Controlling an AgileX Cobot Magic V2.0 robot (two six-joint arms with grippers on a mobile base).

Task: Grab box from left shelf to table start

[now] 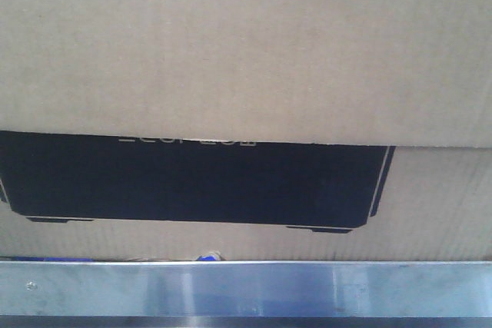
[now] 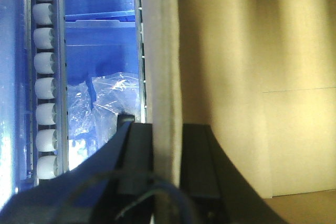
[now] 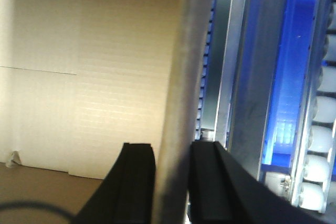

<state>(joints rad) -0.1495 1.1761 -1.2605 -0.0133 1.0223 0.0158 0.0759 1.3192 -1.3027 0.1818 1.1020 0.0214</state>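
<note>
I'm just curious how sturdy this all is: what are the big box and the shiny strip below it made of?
The box looks like brown corrugated cardboard, matte, with faint ribbing lines and a black printed panel. The shelf's front edge appears to be brushed metal, probably aluminium or steel: silvery, streaky reflections, one small screw.

I see a column of white rollers point(image 2: 44, 93) in a grey track point(image 2: 63, 77), crumpled clear bags point(image 2: 107, 106) just beside it, a blue crate point(image 2: 97, 24) higher in my view, on my other side another roller row point(image 3: 321, 145), a blue panel point(image 3: 299, 66), out front a small blue scrap point(image 1: 206, 256).
</note>
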